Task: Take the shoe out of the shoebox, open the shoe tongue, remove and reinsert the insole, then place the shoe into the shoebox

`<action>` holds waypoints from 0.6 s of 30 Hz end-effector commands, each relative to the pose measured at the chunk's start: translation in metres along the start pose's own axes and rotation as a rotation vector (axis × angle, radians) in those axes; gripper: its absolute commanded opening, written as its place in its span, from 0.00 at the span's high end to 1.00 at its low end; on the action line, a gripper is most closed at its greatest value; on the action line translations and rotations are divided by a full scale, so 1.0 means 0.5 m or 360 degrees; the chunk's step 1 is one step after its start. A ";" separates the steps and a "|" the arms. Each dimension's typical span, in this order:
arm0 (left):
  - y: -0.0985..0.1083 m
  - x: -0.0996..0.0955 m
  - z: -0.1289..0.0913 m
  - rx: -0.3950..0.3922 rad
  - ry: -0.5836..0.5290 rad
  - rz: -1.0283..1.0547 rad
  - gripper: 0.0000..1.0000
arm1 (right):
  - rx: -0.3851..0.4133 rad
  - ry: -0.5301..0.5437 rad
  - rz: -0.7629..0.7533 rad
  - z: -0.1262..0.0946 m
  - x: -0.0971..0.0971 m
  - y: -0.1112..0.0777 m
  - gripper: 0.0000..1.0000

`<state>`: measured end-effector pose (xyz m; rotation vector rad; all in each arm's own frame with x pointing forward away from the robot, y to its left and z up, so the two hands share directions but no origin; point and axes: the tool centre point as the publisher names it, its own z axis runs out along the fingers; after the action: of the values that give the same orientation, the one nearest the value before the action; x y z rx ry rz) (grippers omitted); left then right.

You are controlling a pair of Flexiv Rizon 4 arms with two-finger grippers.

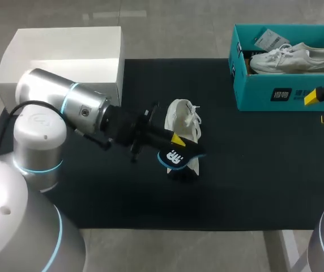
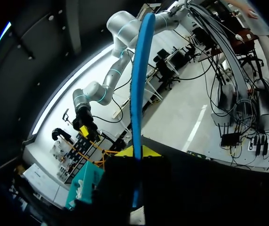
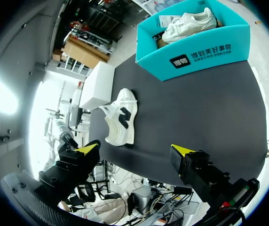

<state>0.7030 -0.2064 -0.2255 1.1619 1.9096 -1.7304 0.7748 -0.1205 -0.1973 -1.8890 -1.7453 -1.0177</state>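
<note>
1. Left arm (image 1: 85, 110) stretches across to the middle of the bench (image 1: 252, 170), its hand (image 1: 175, 145) clamped on the insole (image 1: 176, 158)
2. Right hand (image 1: 323, 107) hangs at the bench's right edge, fingers (image 3: 85, 150) spread wide apart

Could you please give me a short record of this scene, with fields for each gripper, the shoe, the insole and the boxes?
left gripper: shut on the insole, close beside the shoe
insole: dark with a blue edge, out of the shoe
shoe: white, lying on the black mat, outside the shoebox
shoebox: teal, open, holds a second white shoe
right gripper: open, empty, near the shoebox
white box: far left of the mat
</note>
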 end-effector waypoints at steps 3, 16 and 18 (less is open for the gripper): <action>0.014 0.010 -0.040 -0.0083 -0.0077 0.0006 1.00 | -0.0001 -0.0004 0.0002 -0.001 0.001 -0.002 0.00; 0.069 -0.010 -0.036 -0.0044 -0.0071 -0.0071 1.00 | -0.0001 -0.0004 0.0002 -0.001 0.001 -0.002 0.00; 0.069 -0.010 -0.036 -0.0044 -0.0071 -0.0071 1.00 | -0.0001 -0.0004 0.0002 -0.001 0.001 -0.002 0.00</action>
<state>0.7313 -0.1899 -0.2395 1.0606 1.9430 -1.7240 0.7750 -0.1206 -0.1971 -1.8887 -1.7443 -1.0177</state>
